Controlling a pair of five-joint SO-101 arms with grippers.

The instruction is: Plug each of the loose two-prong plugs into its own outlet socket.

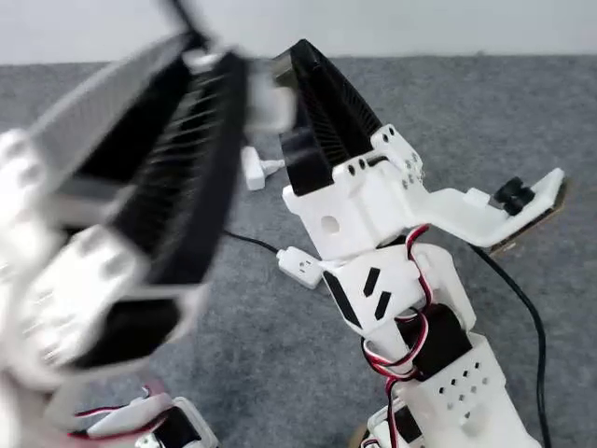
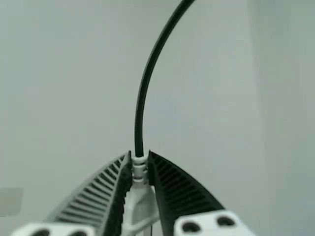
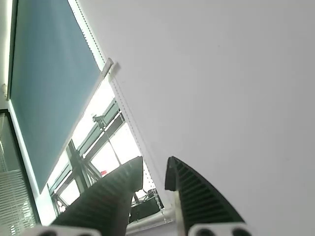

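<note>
Left gripper: clamped on a white plug, whose black cord rises from between the fingers.
Right gripper: fingers slightly apart, raised toward a window.
Second plug: lying on the grey mat, plugged into another outlet socket.
Outlet socket: on the mat, apart from that plug, slots showing.

Mottled grey tabletop. Black, ribbed left fingers around a white plug with a black cord; same black ribbing on the right fingers. White outlet socket, black cable. Red, white and black wires against a white arm shell. Teal blind.
</note>
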